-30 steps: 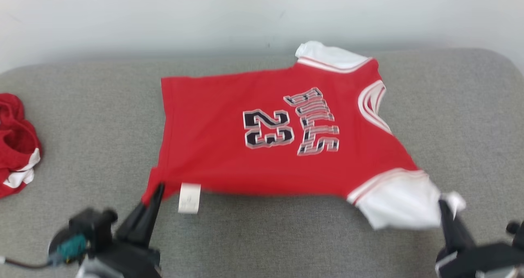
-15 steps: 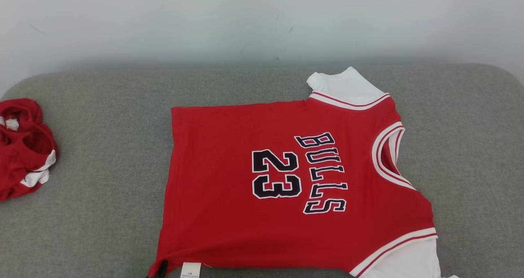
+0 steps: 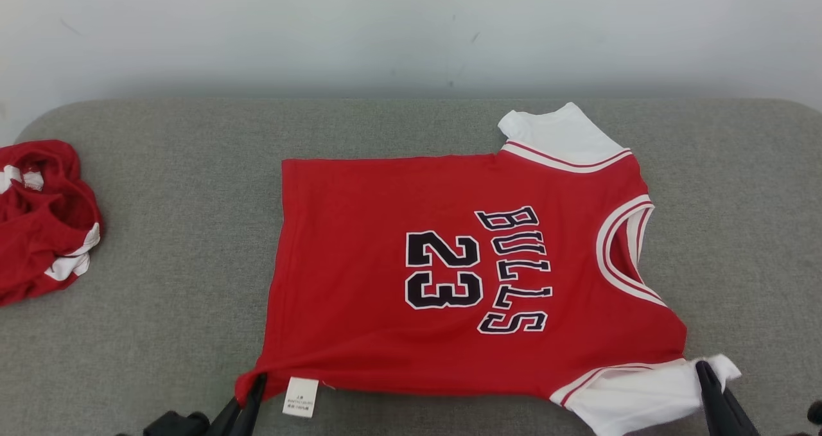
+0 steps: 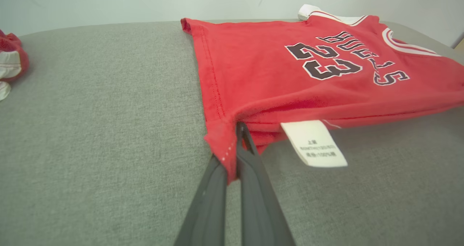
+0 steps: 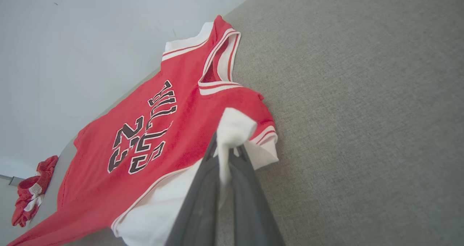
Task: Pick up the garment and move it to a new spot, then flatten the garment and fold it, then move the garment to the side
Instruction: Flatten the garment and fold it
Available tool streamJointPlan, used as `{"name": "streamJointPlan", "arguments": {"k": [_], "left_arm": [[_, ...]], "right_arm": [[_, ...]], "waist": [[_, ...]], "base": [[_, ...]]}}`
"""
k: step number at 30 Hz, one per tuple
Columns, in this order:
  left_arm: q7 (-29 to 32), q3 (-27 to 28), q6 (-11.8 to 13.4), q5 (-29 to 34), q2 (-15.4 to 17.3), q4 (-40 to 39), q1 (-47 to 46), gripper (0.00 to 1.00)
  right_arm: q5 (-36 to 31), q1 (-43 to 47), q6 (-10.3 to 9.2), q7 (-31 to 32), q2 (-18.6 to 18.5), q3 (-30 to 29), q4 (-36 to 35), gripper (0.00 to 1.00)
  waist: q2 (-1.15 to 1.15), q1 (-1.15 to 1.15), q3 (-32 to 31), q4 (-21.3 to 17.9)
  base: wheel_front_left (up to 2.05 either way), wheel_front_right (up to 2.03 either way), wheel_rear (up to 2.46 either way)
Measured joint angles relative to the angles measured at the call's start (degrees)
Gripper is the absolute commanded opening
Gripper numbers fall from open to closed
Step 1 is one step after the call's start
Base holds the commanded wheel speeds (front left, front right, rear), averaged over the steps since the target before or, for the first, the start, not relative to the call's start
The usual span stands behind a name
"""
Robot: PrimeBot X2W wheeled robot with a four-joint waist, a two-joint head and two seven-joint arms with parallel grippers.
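Observation:
A red jersey (image 3: 385,269) with white sleeves, "BULLS" and "23" on its front, lies spread on the grey cushion, collar toward the right. My left gripper (image 3: 257,381) is shut on its near hem corner beside the white label (image 3: 300,397); the left wrist view shows red cloth pinched between the two fingers (image 4: 237,130). At the lower right, my right gripper (image 3: 703,366) is shut on the tip of the near white sleeve (image 3: 636,401), which the right wrist view shows draped over the fingertips (image 5: 226,144). The jersey's near edge is lifted slightly off the cushion.
A second crumpled red and white garment (image 3: 38,224) sits at the cushion's far left (image 5: 30,191). The grey cushion (image 3: 160,218) ends at a pale wall (image 3: 385,31) behind. Bare cushion stretches between the two garments and to the right of the collar.
The camera has tilted, so the scene sits lower in view. The jersey still lies spread on the cushion, both grippers holding on.

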Motion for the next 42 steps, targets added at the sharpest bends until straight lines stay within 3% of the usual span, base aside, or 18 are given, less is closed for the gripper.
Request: {"name": "streamJointPlan", "arguments": {"k": [5,10,17,27,28,29,30,31,35,42], "left_arm": [[0.5,-1.1,-2.3,1.1,0.2,1.5,-5.0,0.00],[1.3,-2.1,-4.4,0.9,-0.3,5.7,-12.0,0.00],[1.7,-4.5,-5.8,-0.7,-1.1,14.1,-20.2,0.00],[1.0,-11.6,-6.1,-4.9,-2.7,23.5,-27.6,0.00],[0.9,-12.1,-6.1,-5.3,-2.7,24.4,-28.2,0.04],[0.7,-12.5,-6.1,-5.6,-2.7,25.2,-28.6,0.45],[0.5,-12.7,-6.1,-6.0,-2.9,26.0,-28.9,1.00],[0.5,-12.8,-6.1,-6.2,-3.1,26.6,-29.2,1.00],[0.2,-12.4,-6.1,-6.6,-4.0,27.1,-29.2,1.00],[0.0,-2.2,-5.2,-2.5,-4.9,18.6,-19.7,1.00]], "right_arm": [[-2.4,-6.9,0.00,2.8,0.0,0.5,-0.5,0.00],[-5.3,-16.3,0.00,5.9,0.0,0.6,4.2,0.00],[-9.5,-31.1,0.00,7.5,-0.2,0.1,18.4,0.00],[-13.0,-44.7,0.00,0.5,-1.1,3.0,39.7,0.00],[-13.1,-45.4,0.00,-0.5,-1.2,3.7,41.1,0.00],[-13.3,-46.0,0.00,-1.6,-1.4,4.3,42.4,0.24],[-13.5,-46.4,0.00,-2.9,-1.8,5.0,43.6,0.75],[-13.5,-46.6,0.00,-4.1,-2.1,5.5,44.6,1.00],[-13.4,-46.3,0.00,-7.7,-3.2,7.4,46.9,1.00],[-11.0,-39.0,0.00,-16.0,-8.2,11.8,45.2,1.00]], "waist": [[0.00,0.00,0.1,-0.5],[0.00,0.00,1.1,-1.1],[0.00,0.01,3.2,-2.2],[0.01,0.01,5.3,-2.5],[0.01,0.01,5.3,-2.4],[0.00,0.01,5.2,-2.3],[0.01,0.01,5.1,-2.2],[0.01,0.01,4.9,-2.1],[0.00,0.01,3.9,-1.9],[0.00,-0.01,-0.2,-1.4]], "base": [[0.00,0.00,0.00],[0.00,0.00,0.00],[0.00,0.00,0.00],[0.00,0.00,0.00],[0.00,0.00,0.00],[0.00,0.00,0.00],[0.00,0.00,0.00],[0.00,0.00,0.00],[0.00,0.00,0.00],[0.00,0.00,0.00]]}}
